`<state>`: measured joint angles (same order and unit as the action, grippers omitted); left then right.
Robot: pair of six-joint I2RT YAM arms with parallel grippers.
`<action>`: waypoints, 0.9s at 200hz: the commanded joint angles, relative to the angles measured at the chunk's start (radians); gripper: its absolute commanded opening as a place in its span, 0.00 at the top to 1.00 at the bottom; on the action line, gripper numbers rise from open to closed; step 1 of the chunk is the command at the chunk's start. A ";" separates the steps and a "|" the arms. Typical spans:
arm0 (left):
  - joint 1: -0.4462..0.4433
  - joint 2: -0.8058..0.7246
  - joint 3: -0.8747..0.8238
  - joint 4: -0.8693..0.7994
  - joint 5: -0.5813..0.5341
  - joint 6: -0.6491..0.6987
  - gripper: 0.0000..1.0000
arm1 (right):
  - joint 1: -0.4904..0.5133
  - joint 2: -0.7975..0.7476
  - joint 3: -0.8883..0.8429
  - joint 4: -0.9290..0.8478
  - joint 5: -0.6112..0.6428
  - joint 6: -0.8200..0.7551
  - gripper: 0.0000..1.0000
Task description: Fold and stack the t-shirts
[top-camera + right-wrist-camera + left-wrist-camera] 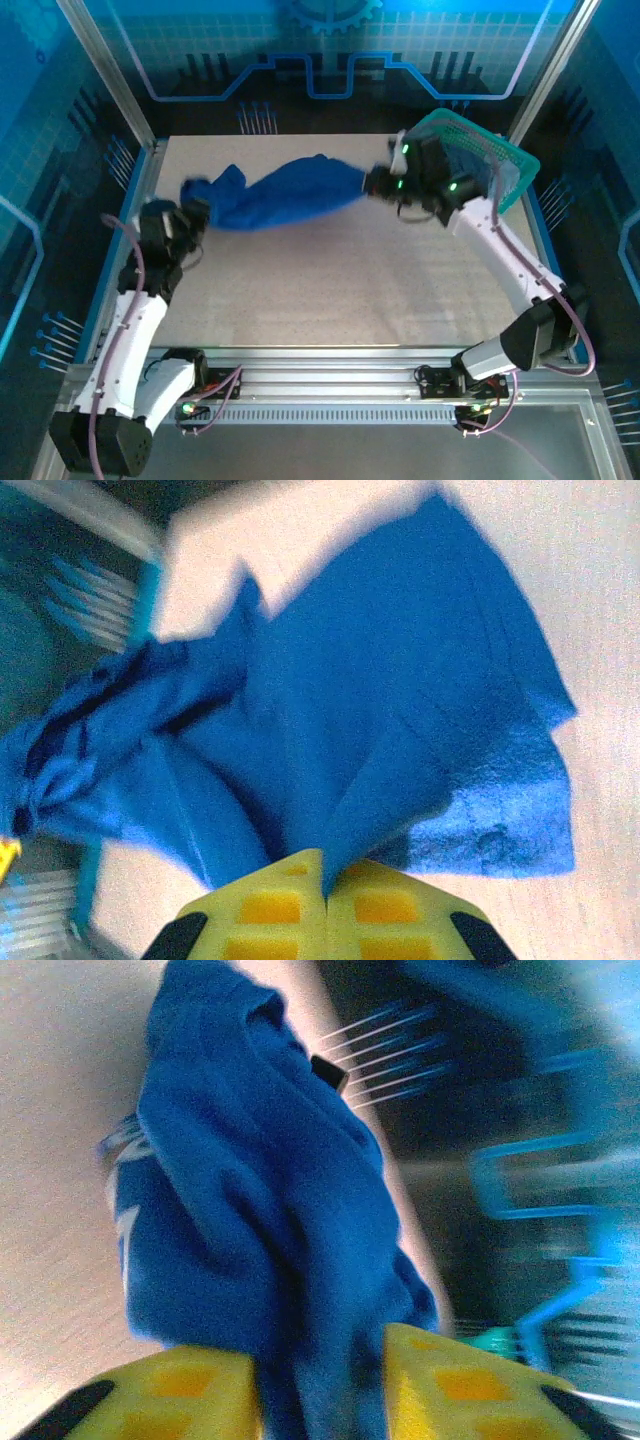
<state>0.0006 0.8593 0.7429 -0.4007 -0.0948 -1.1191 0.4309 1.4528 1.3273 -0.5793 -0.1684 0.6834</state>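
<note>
t-shirt (290, 190): royal blue, bunched, stretched across the far half of the table (350, 290) between both grippers | right gripper (325, 865): clamped on one end | left gripper (320, 1360): jaws apart, cloth between them | risk: your left end slips free, falls twisted, and the right's pull drags it toward the basket (515, 160)

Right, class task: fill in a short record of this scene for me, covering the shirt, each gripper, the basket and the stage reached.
Shirt: royal blue t-shirt, bunched, stretched between both grippers over the far half of the table
Left gripper: fingers parted, shirt cloth between them
Right gripper: shut on the shirt's other end
Basket: teal mesh basket, far right corner, behind the right arm
Stage: shirt not yet folded
</note>
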 commanded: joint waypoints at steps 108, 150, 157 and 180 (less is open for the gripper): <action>0.042 0.564 0.406 -0.451 -0.058 0.307 0.36 | -0.044 0.294 -0.014 -0.051 0.061 -0.024 0.51; 0.102 0.821 0.520 -0.401 -0.078 0.471 0.32 | -0.012 0.506 0.191 -0.053 0.073 -0.094 0.47; 0.101 0.856 0.533 -0.400 -0.058 0.483 0.32 | -0.009 0.540 0.222 -0.061 0.074 -0.100 0.46; 0.096 0.943 0.539 -0.421 -0.037 0.478 0.32 | 0.003 0.661 0.321 -0.095 0.072 -0.108 0.45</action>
<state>0.0975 1.7298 1.2568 -0.7948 -0.1566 -0.7128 0.4145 2.0163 1.5581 -0.6285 -0.1051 0.6144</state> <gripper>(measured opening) 0.682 0.547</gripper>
